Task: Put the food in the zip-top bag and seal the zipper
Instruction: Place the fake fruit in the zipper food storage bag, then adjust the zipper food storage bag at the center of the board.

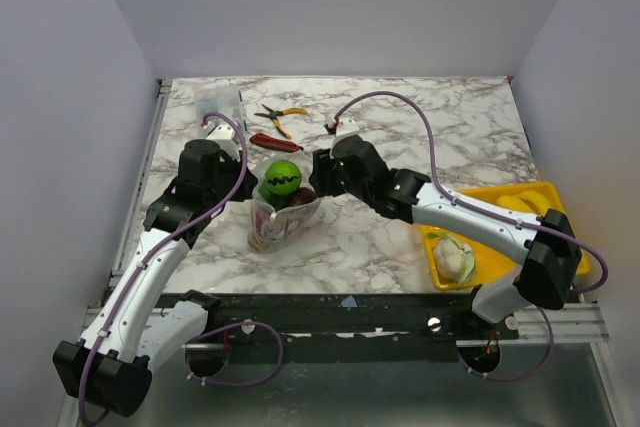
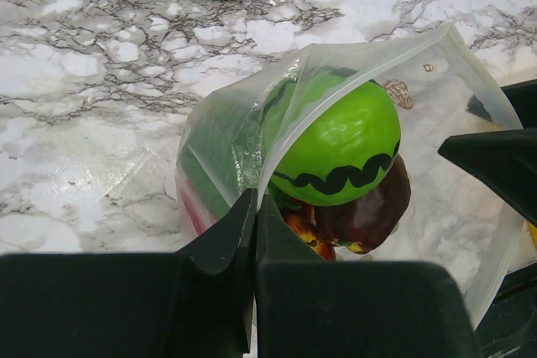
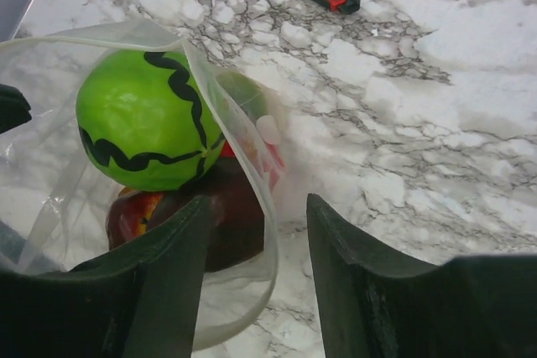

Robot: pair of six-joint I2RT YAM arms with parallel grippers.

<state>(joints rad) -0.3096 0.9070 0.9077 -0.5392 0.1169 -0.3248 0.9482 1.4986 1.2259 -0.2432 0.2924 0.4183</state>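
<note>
The bag stands on the marble bench with its mouth open. A green ball sits in the mouth, resting on a maroon piece inside. The left pincer is clenched on the bag's left rim. The right pincer is released, its fingers straddling the right rim. A pale leafy piece lies in a yellow tray, well right of the bag.

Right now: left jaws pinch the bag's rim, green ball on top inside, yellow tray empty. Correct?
Not empty: top view shows the pale leafy piece lying in the yellow tray. Left jaws pinching the bag rim, green ball on top inside: right.
</note>
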